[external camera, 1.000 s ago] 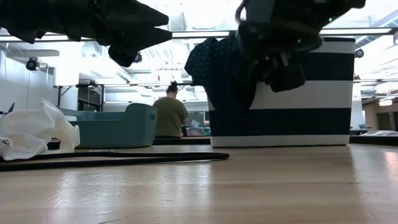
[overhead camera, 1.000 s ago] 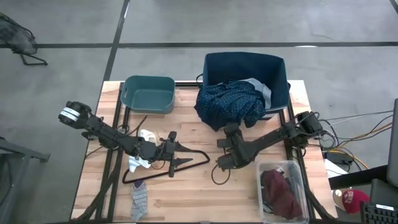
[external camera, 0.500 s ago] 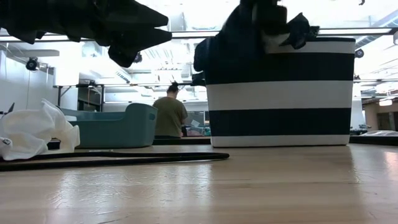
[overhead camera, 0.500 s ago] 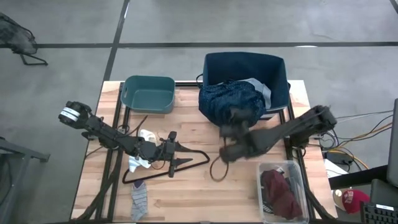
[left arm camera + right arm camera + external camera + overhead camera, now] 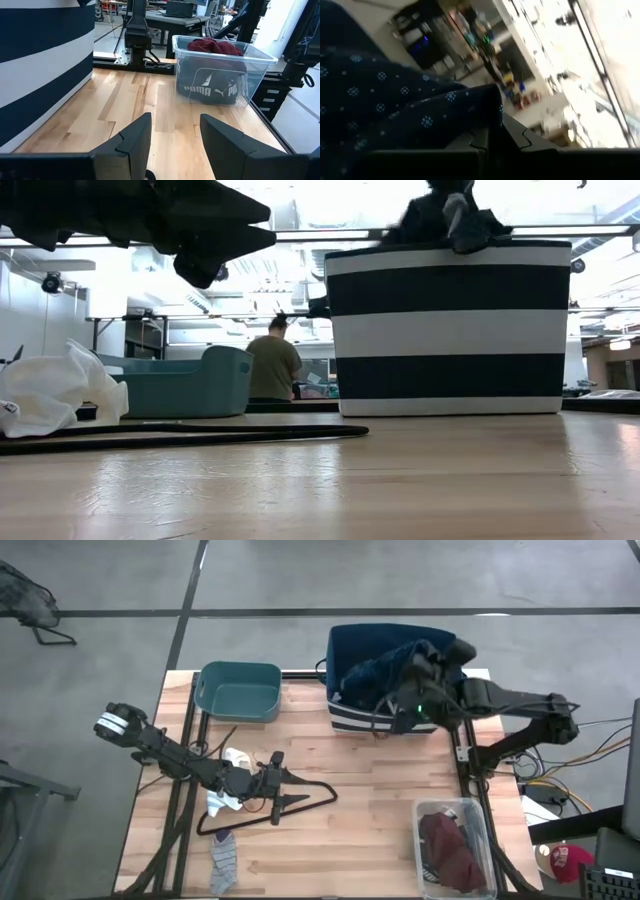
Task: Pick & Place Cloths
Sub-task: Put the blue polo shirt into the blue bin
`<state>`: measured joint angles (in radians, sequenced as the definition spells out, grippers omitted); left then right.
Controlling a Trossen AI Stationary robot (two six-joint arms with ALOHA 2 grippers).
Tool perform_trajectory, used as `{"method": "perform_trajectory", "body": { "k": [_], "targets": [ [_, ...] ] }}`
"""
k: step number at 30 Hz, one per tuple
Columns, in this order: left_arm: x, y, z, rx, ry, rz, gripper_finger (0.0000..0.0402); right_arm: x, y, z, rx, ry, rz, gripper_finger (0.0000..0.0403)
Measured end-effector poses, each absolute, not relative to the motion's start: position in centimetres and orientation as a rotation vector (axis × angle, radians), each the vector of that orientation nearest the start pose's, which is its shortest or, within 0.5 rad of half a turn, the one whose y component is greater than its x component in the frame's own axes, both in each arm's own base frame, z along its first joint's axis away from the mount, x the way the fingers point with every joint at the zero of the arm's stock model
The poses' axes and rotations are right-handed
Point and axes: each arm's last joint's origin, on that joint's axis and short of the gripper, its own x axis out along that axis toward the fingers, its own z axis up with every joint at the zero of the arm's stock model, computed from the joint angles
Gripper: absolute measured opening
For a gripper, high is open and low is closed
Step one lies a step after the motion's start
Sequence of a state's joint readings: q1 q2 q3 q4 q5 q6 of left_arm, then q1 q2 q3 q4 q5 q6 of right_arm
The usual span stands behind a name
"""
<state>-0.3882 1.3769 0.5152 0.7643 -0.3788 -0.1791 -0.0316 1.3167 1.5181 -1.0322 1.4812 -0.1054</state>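
Navy patterned top (image 5: 385,668) sits bunched over the open mouth of the striped basket (image 5: 345,718) at the far right of the desk (image 5: 380,790). My right hand (image 5: 418,680) is over the basket, and its wrist view shows the dotted fabric pinched between the dark fingers (image 5: 495,145), so I judge it closed on the top. From the low view, cloth (image 5: 450,210) pokes above the basket rim.

To finish this step well, I'd want the hand well inside the basket walls before letting go, low enough that no sleeve drapes over the rim. Soft cloth tends to cling to the fingers, so I would spread them fully and lift straight up.

My left hand (image 5: 280,783) hovers above the near-left part of the desk, over the thin black hanger (image 5: 300,802), its fingers (image 5: 127,145) apart with nothing between them. Just beside it lies a small white piece (image 5: 232,757), and a grey sock (image 5: 224,865) sits nearer the front edge; these look like the next picks. A clear bin (image 5: 475,830) at the near right holds a maroon piece (image 5: 448,850). The teal tub (image 5: 238,692) stands at the far left. A person (image 5: 272,365) stands in the room beyond.
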Motion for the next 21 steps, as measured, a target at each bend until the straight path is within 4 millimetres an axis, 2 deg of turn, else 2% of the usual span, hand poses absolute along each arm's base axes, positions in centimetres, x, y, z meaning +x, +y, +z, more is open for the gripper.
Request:
{"method": "perform_trajectory", "body": {
  "k": [5, 11, 16, 21],
  "targets": [
    [25.2, -9.2, 20.6, -0.145, 0.091, -0.002, 0.0175, 22.3, -7.0, 41.1, -0.528, 0.812, -1.377, 0.0013],
    [25.2, -9.2, 20.6, -0.146, 0.092, -0.002, 0.0175, 23.6, -10.3, 38.8, -0.178, 0.916, -0.984, 0.0013],
    [25.2, -9.2, 20.6, -0.147, 0.093, -0.001, 0.0175, 24.0, -11.2, 38.0, -0.123, 0.950, -0.957, 0.0026],
    [25.2, -9.2, 20.6, -0.194, 0.094, 0.001, 0.0175, 23.6, -11.0, 38.1, -0.078, 0.934, -0.970, 0.0079]
  ]
}}
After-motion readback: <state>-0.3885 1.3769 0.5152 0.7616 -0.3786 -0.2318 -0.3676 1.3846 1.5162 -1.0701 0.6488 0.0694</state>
